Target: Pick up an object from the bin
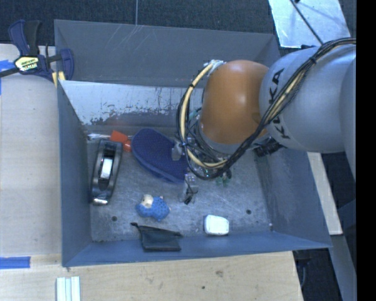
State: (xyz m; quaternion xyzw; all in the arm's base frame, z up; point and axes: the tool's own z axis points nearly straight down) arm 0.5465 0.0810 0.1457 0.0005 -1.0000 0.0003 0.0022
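Orange wrist cover, blue oval pad slanting down-right

Legible text: one entry only.

Black capital lettering "KUKA" on the grey arm housing, upper right of the frame, just right of the orange cover. The letters stand in a steep line along the housing's left edge. Yellow and black cables cross over them, so parts of the letters are covered.

Black-and-silver roll-shaped thing, left side of the bin floor: any print on its face is too small to read.
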